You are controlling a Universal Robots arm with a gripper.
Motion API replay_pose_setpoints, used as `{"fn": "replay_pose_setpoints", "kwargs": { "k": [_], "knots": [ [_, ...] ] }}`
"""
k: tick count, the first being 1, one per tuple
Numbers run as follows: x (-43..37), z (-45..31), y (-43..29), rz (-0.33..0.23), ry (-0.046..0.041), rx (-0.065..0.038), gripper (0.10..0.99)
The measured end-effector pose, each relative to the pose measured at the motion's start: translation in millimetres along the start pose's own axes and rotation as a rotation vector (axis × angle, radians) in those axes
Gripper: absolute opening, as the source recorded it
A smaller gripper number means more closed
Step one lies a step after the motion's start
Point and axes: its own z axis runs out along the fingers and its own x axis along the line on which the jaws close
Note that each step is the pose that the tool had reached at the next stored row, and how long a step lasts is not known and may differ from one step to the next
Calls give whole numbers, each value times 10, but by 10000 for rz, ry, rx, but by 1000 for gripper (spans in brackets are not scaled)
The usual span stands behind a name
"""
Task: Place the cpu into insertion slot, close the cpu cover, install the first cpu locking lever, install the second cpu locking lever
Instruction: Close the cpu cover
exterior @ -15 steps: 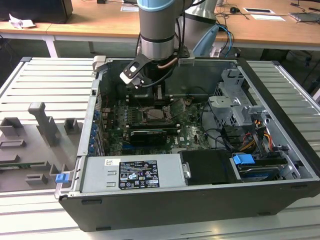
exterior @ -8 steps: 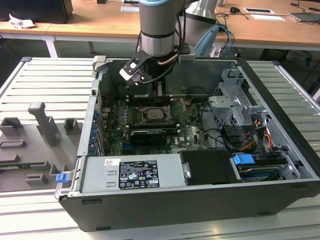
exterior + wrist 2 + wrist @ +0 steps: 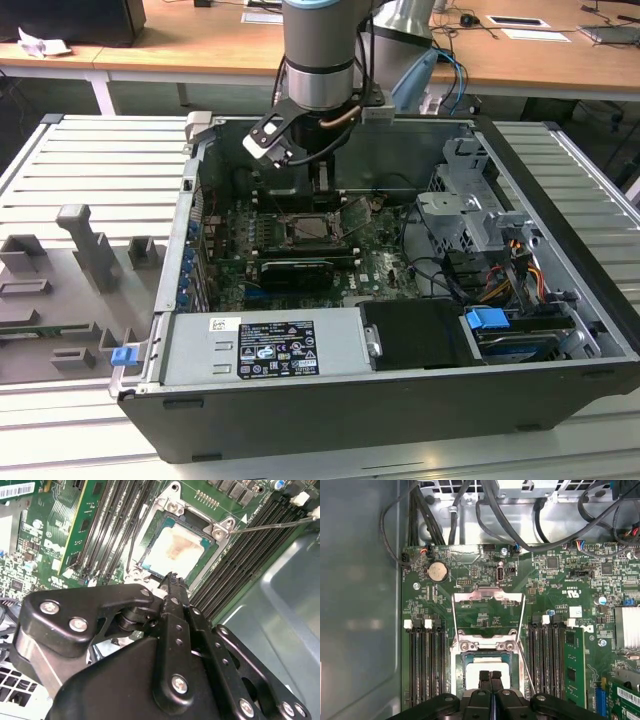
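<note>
The pincer [image 3: 490,674] is hovering, closed tight and empty, just over the cpu [image 3: 172,550] lying in the insertion slot [image 3: 216,532]; pressing down off-centre there risks tilting it out of its seat

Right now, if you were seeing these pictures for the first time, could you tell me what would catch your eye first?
The black gripper, fingers pressed together, hangs right over the pale-topped cpu seated in the insertion slot on the green motherboard. Next to the slot, the silvery cpu cover lies swung open, board showing through its window. In the exterior view, the arm reaches down into an open computer case.
</note>
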Motion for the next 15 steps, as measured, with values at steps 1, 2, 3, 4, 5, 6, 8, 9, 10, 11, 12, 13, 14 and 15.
{"fn": "replay_pose_setpoints", "kwargs": {
  "k": [1, 2, 3, 4, 5, 6, 8, 9, 10, 11, 12, 13, 14, 15],
  "knots": [
    [1, -6, 1, 1, 1, -1, 106],
    [1, -16, 1, 1, 0, 0, 106],
    [1, -26, 2, 0, -1, 0, 106],
    [1, -37, 4, 0, 0, 0, 106],
    [2, -38, 10, -1, 3, -1, 106],
    [2, -40, 22, 0, 0, 0, 106],
    [2, -44, 35, 0, -3, 2, 106],
    [1, -50, 36, 2, -4, 2, 106],
    [2, -62, 38, 3, -1, 0, 106],
    [3, -81, 41, 1, -1, 0, 106],
    [3, -88, 43, 0, 0, 0, 106],
    [3, -91, 45, -1, 0, 0, 106],
    [4, -93, 51, 0, 2, -1, 106],
    [4, -93, 55, 1, 2, -1, 106]
  ]
}}
